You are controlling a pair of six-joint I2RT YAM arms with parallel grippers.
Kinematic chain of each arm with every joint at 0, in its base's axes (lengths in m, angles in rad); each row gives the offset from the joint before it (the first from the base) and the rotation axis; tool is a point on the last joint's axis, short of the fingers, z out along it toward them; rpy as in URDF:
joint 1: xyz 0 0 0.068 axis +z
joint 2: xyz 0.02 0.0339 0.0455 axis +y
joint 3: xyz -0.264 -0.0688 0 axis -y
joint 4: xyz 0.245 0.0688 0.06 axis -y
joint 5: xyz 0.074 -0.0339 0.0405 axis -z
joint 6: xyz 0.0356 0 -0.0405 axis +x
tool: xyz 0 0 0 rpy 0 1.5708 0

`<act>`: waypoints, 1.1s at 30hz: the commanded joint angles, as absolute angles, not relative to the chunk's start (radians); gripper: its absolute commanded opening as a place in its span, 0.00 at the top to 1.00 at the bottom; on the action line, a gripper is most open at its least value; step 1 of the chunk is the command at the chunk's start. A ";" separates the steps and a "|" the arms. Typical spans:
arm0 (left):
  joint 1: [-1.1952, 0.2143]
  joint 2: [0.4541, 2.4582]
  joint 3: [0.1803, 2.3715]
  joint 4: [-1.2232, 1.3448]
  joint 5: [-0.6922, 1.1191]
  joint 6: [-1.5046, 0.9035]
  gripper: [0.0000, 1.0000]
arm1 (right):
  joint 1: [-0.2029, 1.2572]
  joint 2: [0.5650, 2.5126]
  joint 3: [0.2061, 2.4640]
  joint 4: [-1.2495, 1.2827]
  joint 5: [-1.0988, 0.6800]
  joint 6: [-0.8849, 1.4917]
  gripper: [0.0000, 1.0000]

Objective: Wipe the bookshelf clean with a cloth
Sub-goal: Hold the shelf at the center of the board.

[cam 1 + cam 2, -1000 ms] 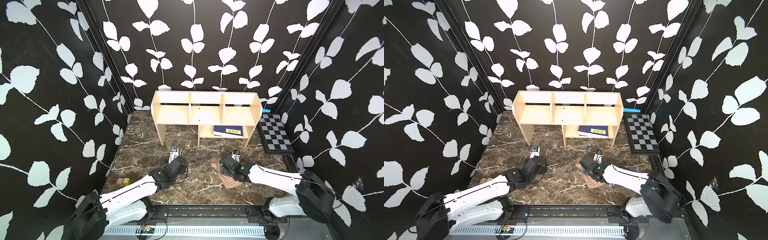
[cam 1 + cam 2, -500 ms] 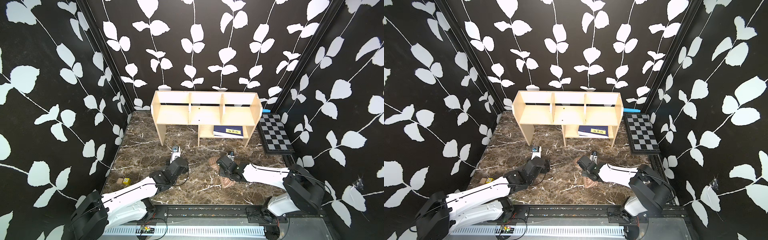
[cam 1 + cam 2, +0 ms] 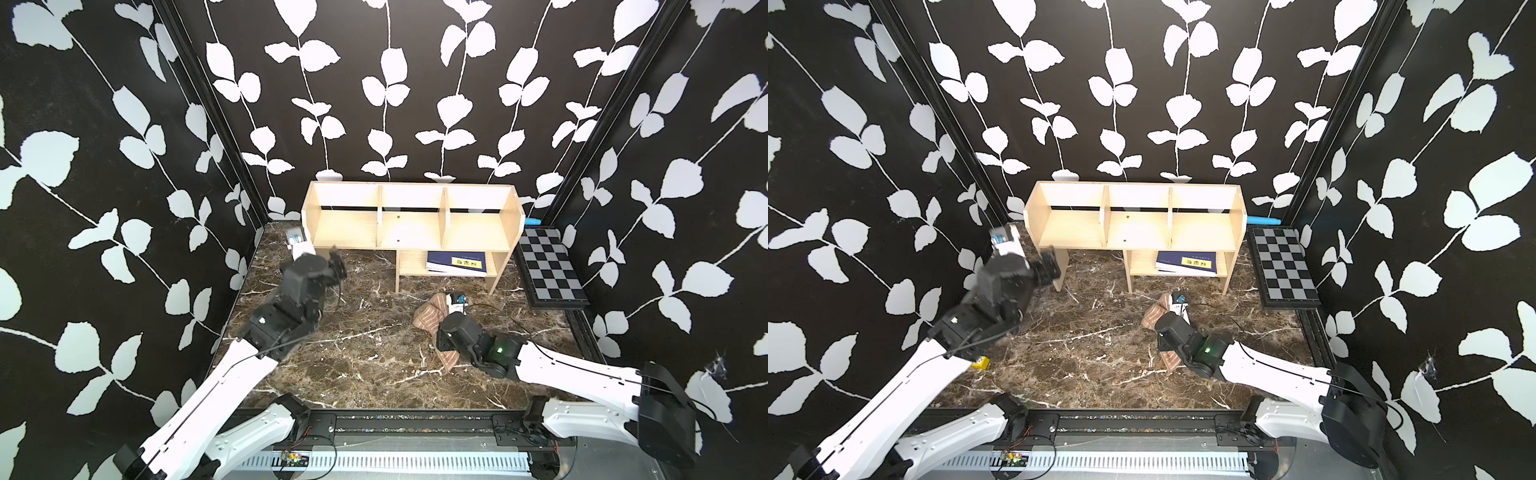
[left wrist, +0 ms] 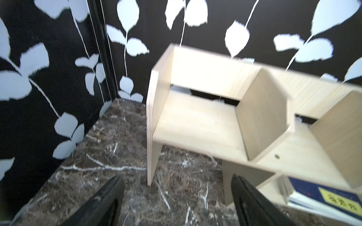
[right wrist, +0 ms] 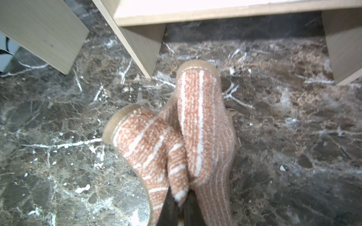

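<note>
You are at the pick-up step: nothing shows the cloth (image 5: pixel 203 125) touching the shelf (image 3: pixel 345 228) yet, so I judge the wiping itself not begun. Your right gripper (image 5: pixel 181 197) is pinched tight on a fold of the cloth, its dark fingers (image 5: pixel 168 207) pressed together with striped towelling bunched up between and ahead of them. In both top views the cloth hangs bunched from the right gripper above the marble table (image 3: pixel 353 353), lower right of centre in the frame, just in front of the shelf's small lower shelf where the book (image 3: pixel 457 262) lies, and part of it trails back under the right arm. Your left gripper (image 4: pixel 176 179) stands wide open and holds nothing; in a top view it sits left of centre, close to the shelf's left leg (image 3: pixel 1061 270) and facing the left compartment. The next move, as I read it, calls for lifting the cloth higher, carrying it up over the front edge of the upper board, and pressing it flat there to sweep. Watch the trailing end, which could catch on a leg. The left gripper looks well placed to steady the shelf's left end if you need that.
</note>
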State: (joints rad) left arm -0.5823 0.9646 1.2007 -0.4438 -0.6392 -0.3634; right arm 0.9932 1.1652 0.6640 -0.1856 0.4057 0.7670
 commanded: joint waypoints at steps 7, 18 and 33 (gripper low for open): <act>-0.254 1.180 1.370 -0.470 -0.274 -0.206 0.09 | 1.096 1.190 0.736 -0.211 0.533 0.722 1.00; -0.120 1.270 1.203 -0.191 -0.044 -0.158 0.26 | 1.204 1.318 0.725 -0.049 0.729 0.557 1.00; -0.120 1.301 1.071 0.056 -0.015 -0.199 0.84 | 1.040 1.451 0.586 0.481 0.746 0.426 1.00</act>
